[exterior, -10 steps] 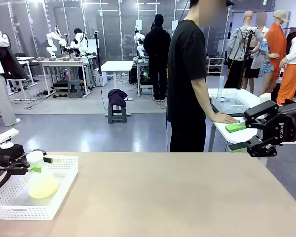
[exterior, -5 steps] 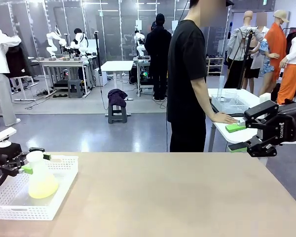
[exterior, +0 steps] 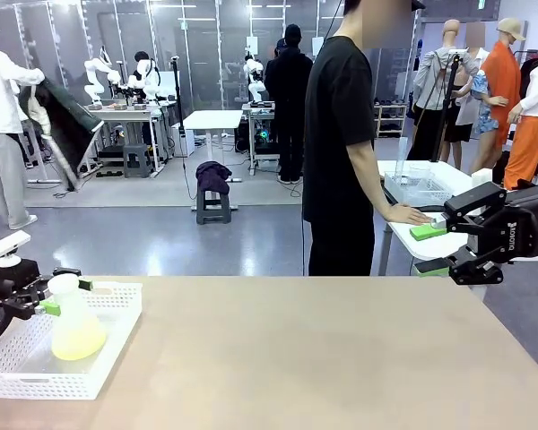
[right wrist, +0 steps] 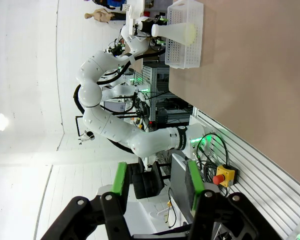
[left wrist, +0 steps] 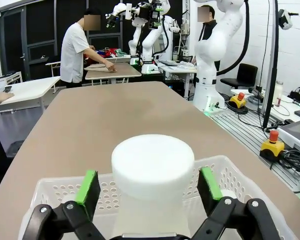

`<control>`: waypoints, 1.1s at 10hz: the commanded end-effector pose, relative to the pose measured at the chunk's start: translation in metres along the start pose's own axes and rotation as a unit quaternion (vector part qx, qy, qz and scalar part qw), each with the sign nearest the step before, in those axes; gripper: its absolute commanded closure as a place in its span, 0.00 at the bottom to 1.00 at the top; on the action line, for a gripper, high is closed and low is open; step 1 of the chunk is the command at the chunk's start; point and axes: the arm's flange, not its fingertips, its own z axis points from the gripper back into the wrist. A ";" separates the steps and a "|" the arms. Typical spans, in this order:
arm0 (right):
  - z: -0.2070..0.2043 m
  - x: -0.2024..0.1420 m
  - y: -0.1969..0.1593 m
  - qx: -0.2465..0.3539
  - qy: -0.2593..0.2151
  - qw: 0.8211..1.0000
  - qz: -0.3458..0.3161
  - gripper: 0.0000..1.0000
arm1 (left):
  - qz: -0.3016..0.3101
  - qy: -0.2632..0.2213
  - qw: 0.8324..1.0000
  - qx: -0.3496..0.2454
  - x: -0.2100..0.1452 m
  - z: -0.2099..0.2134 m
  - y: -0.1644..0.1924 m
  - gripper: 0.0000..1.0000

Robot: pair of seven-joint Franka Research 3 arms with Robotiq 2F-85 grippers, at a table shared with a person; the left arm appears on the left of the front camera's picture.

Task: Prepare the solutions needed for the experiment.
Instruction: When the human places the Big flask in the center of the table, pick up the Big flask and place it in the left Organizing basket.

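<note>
The solutions (exterior: 77, 341), a pale yellow-green liquid, fill the wide base of a frosted conical flask (exterior: 73, 315) standing upright in a white basket (exterior: 117, 333) at the table's left. My left gripper (exterior: 65, 296) is open around the flask's neck, just below the white cap. In the left wrist view the cap (left wrist: 152, 161) sits between the green pads (left wrist: 87, 186) of the left gripper (left wrist: 149, 183), with a gap on each side. My right gripper (exterior: 433, 252) hovers off the table's far right edge, open with nothing between its fingers. Its own view shows the right gripper (right wrist: 154, 182) with jaws apart and the flask (right wrist: 177, 31) far off.
A person in black stands across the table with a hand (exterior: 411, 215) resting on a white side table (exterior: 403, 235) that holds a clear container (exterior: 420, 188). The tan tabletop (exterior: 296, 358) stretches bare from the basket to the right edge.
My left gripper's fingers have spread apart from the flask's neck, letting it go. The flask stays upright in the basket. The right arm has not moved.
</note>
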 end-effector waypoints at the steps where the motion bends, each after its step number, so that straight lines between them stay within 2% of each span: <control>1: -0.001 0.001 0.001 0.007 -0.001 1.000 0.006 0.42 | -0.003 -0.003 1.000 -0.003 0.001 0.000 -0.001 0.00; 7: -0.001 0.001 0.001 0.007 -0.001 1.000 0.006 0.42 | 0.000 0.000 1.000 0.000 0.000 0.000 0.000 0.00; 11: -0.001 0.001 0.001 0.007 -0.001 1.000 0.006 0.42 | -0.012 0.057 0.998 0.027 0.039 0.047 -0.018 0.00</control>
